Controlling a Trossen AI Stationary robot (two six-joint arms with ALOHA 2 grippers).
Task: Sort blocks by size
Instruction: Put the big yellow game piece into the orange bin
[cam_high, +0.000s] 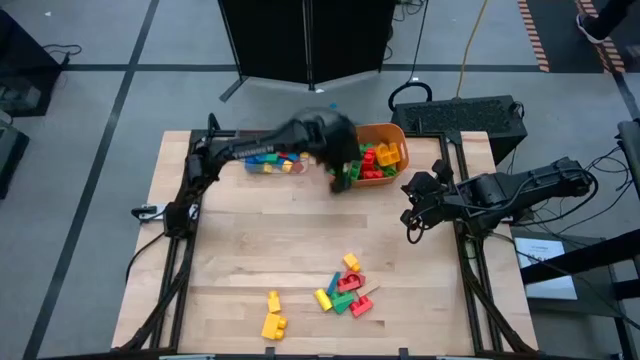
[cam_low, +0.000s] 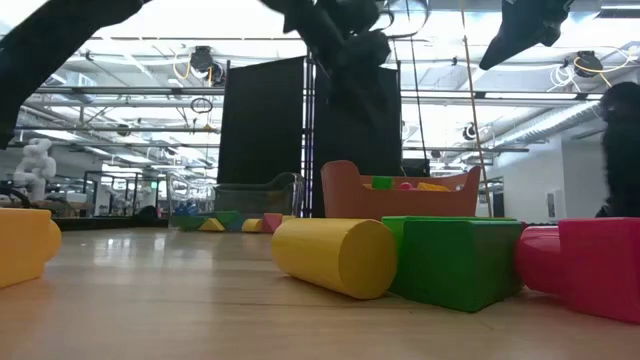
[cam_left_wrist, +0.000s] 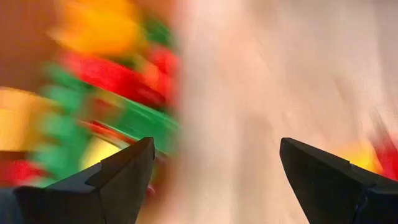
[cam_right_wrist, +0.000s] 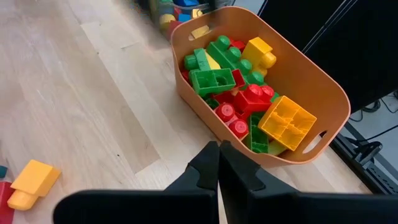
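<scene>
Right wrist view shows the tub (cam_right_wrist: 261, 87) packed with blocks (cam_right_wrist: 249, 93); the low view hides them behind the tub wall. My left tool (cam_high: 345, 178) hangs at the tub's left edge, fingers (cam_left_wrist: 124, 180) released, nothing between them. My right tool (cam_high: 412, 218), clenched empty, waits at the right. Wooden surface (cam_high: 260, 230); more blocks (cam_high: 345, 290) lie near; a tray (cam_high: 270, 163) sits under my left arm.

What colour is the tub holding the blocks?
Orange; the tub of blocks shows best in the right wrist view.
</scene>
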